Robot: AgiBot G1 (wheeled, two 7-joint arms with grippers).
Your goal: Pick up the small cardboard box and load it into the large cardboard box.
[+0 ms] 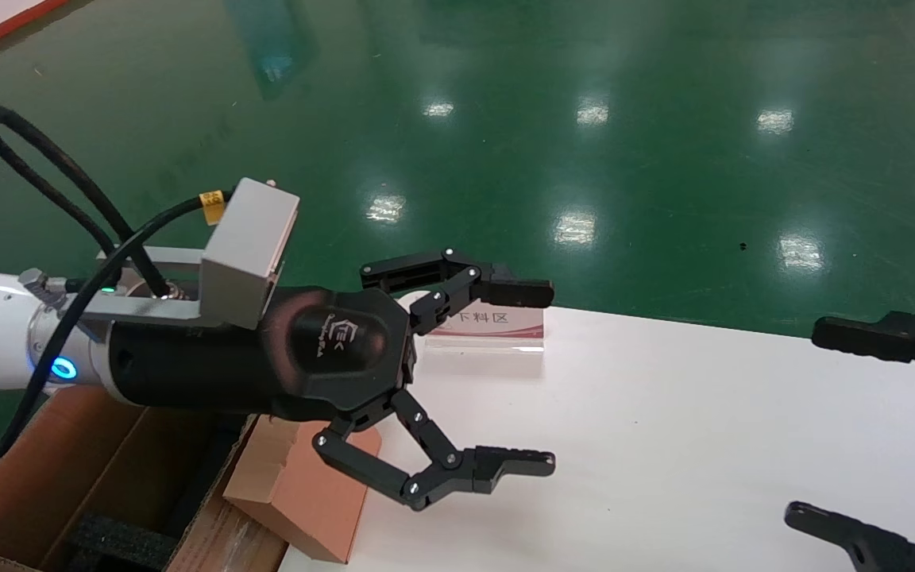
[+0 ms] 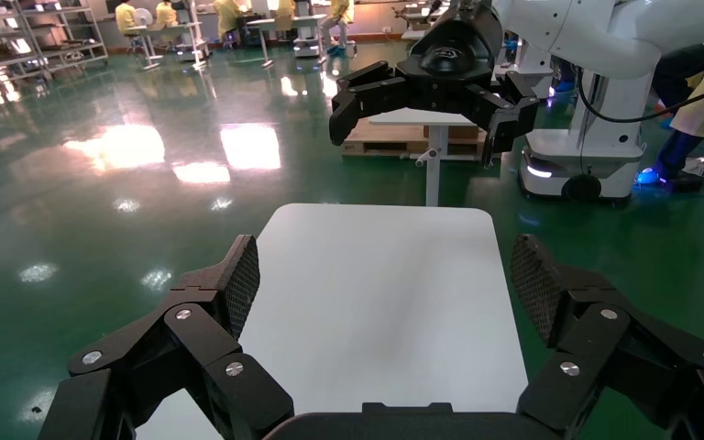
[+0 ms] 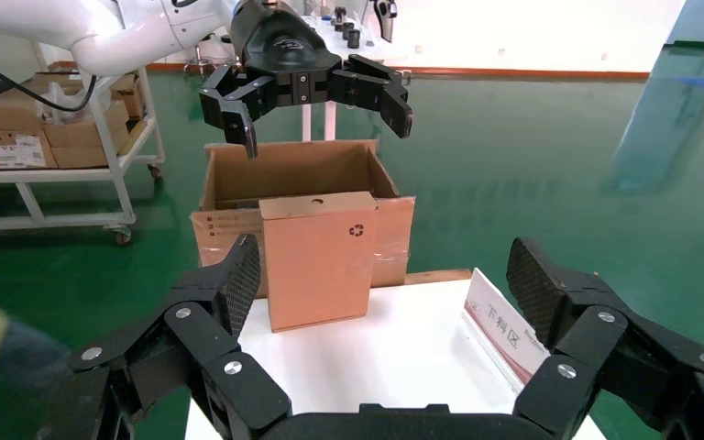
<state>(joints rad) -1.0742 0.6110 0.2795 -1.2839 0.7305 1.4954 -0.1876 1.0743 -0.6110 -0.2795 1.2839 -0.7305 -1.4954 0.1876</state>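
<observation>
The small cardboard box (image 3: pixel 316 261) stands upright at the white table's (image 1: pixel 664 445) left end, its recycling symbol facing the right wrist camera. In the head view the small cardboard box (image 1: pixel 299 485) shows partly under my left hand. The large cardboard box (image 3: pixel 293 174) stands open just behind it, off the table's left end, and the large cardboard box (image 1: pixel 44 485) shows dark foam inside. My left gripper (image 1: pixel 541 377) hangs open and empty in the air above the small box. My right gripper (image 1: pixel 811 425) is open over the table's right side, well apart from both boxes.
A clear sign stand (image 1: pixel 489 330) with a red-striped card sits at the table's far edge; the sign (image 3: pixel 504 330) lies near my left gripper. Green floor surrounds the table. A white cart (image 3: pixel 46 137) with cartons stands beyond the large box.
</observation>
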